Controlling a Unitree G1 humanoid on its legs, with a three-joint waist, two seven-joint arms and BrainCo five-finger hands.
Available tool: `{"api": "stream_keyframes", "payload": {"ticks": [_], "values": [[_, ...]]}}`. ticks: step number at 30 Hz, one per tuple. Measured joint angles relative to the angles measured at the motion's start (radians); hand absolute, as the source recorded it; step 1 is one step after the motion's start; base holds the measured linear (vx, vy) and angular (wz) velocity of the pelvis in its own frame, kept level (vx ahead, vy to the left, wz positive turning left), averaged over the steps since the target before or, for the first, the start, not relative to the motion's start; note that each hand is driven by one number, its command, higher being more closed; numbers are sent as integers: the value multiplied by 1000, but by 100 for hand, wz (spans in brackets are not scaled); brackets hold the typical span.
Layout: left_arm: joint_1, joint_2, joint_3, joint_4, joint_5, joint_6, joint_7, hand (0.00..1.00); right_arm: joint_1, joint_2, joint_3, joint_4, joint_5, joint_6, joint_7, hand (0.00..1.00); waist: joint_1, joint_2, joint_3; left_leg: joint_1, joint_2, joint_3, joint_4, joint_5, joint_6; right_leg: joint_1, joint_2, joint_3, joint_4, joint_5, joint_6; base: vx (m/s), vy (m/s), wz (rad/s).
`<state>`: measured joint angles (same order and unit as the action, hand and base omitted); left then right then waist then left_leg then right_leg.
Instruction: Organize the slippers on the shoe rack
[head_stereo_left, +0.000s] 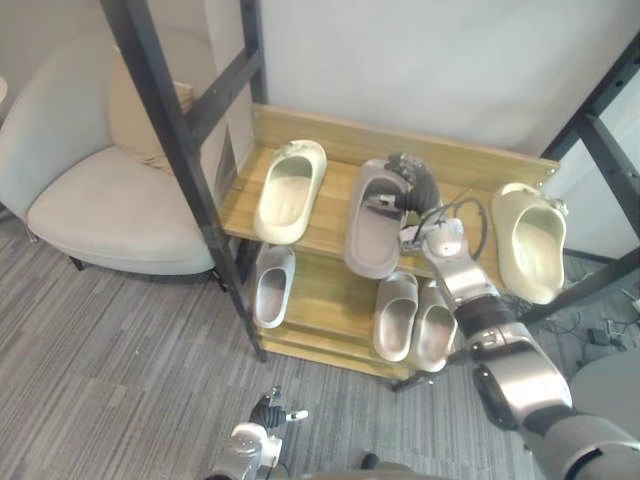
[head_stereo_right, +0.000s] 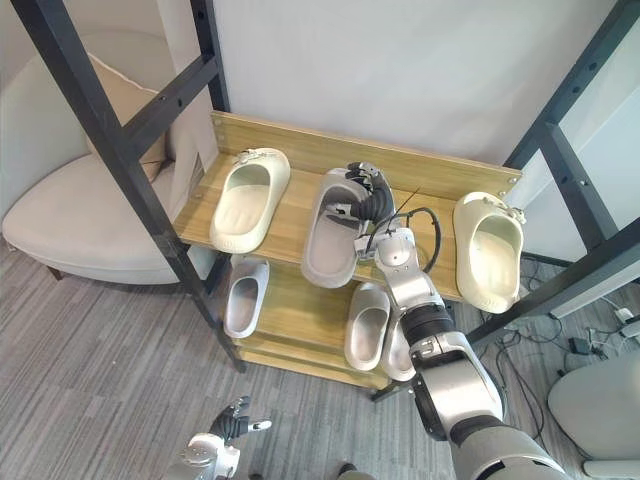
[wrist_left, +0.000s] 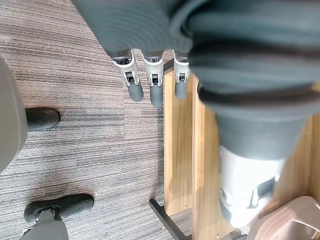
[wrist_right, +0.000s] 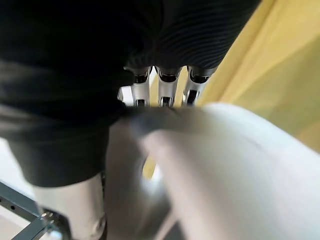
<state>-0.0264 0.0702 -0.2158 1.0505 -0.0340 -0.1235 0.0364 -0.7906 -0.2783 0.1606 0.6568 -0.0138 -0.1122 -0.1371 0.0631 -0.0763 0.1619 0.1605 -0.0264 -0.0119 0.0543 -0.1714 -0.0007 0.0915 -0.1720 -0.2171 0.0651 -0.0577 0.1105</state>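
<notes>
Grey striped carpet (head_stereo_left: 120, 340) runs under a two-tier wooden shoe rack (head_stereo_left: 330, 138) set against a white wall. A pale armchair (head_stereo_left: 100, 200) sits to its left and a black frame post (head_stereo_left: 170, 130) crosses in front.

On the top shelf we see a cream slipper (head_stereo_left: 290, 190) at the left and another cream slipper (head_stereo_left: 530, 240) at the right end, hanging over the edge. Between them lies the grey slipper (head_stereo_left: 370, 235), toe toward the wall and heel past the near edge. Our right hand (head_stereo_left: 408, 185) is on its far end, fingers (wrist_right: 162, 95) curled over the toe band and gripping it. Our left hand (head_stereo_left: 265, 410) hangs low by the floor, near the rack's foot, with its fingers (wrist_left: 135, 80) loose and straight, holding nothing.

Below, one pale slipper (head_stereo_left: 272, 285) lies at the left and a pair (head_stereo_left: 412, 320) at the right.

We judge the grey slipper to be moulded foam: light, springy and hard to damage, with a matt skin that should not slide in the grip. The band is the natural handle. Since it is soft, we expect it to flex and let the heel droop when lifted from that end, so a hold round the band's root near the sole would give us more control.
</notes>
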Motion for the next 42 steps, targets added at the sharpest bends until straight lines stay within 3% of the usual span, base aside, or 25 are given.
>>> {"api": "stream_keyframes", "payload": {"ticks": [2, 10, 21, 28, 31, 34, 35, 36, 37, 38, 39, 42], "values": [[0, 6, 1, -4, -10, 0, 0, 0, -6, 0, 0, 0, 57, -11, 0, 100, 1, -6, 7, 1, 0, 0, 0, 0, 0, 0, 0, 0, 0, 0, 0, 28, -43, 0], [0, 16, 1, -3, -11, 0, 0, 0, 17, -1, -2, -24, 100, -24, 0, 100, -2, -10, 10, 15, 0, 1, 0, -2, -3, 13, 0, 2, -2, 0, 0, 6, -8, 0], [1, 15, 42, -1, -6, 0, 0, 0, 393, 29, -95, -514, 52, -45, -38, 100, -16, -8, 10, 17, -2, 10, 22, -5, -6, 17, -2, 16, 3, 0, 0, 11, -10, -3], [12, 14, 35, 6, 14, -1, -1, 0, 545, 65, -90, -834, 52, -130, -30, 100, -33, 11, -1, 35, -1, 33, 64, -5, -6, 38, -1, 38, 11, -3, -3, 33, -29, -12], [18, 14, 19, 16, 15, -8, -2, 0, 628, 67, -19, -925, 56, -170, 30, 100, -40, 30, -16, 48, -1, 41, 73, -5, -6, 48, -1, 46, 11, -3, -3, 43, -20, -14], [23, 14, -10, 28, 31, -21, -3, 0, 719, 58, 48, -949, 82, -176, 93, 100, -44, 45, -33, 52, -2, 44, 73, -5, -6, 50, 0, 55, 11, -3, -3, 45, -5, -10], [21, 15, -11, 40, 32, -23, -6, 0, 799, 51, 104, -949, 132, -174, 166, 100, -51, 46, -37, 48, -4, 56, 108, -5, -6, 53, -4, 61, 21, -3, -3, 40, 18, -11], [22, 18, -10, 44, 33, -25, -10, 0, 828, 47, 133, -950, 139, -173, 185, 100, -50, 37, -41, 29, -13, 58, 163, -5, -6, 57, -23, 65, 33, -3, -3, 32, 33, -9], [21, 23, -9, 46, 33, -26, -20, 0, 843, 50, 151, -949, 146, -173, 201, 100, -52, 12, -36, -6, -24, 62, 209, -38, 3, 62, -50, 67, 36, -3, -3, -31, 33, 4], [22, 18, -20, 45, 34, -36, -23, 0, 848, 32, 165, -957, 166, -173, 225, 100, -60, 56, -55, 11, 23, 77, 49, -5, -13, 67, -17, 64, 32, -4, -1, -41, 13, -6], [28, 8, -25, 45, 33, -38, -22, 0, 863, 39, 178, -936, 173, -178, 236, 100, -54, 60, -60, 27, 20, 68, 31, -18, -20, 69, -14, 66, 29, -24, 19, -39, -1, -6], [25, 33, -45, 58, 34, -39, -23, 0, 900, 45, 246, -830, 174, -166, 277, 100, -55, 36, -66, 17, 11, 55, 37, -18, -20, 64, -24, 61, 29, -28, 24, 37, -13, 12]]}}
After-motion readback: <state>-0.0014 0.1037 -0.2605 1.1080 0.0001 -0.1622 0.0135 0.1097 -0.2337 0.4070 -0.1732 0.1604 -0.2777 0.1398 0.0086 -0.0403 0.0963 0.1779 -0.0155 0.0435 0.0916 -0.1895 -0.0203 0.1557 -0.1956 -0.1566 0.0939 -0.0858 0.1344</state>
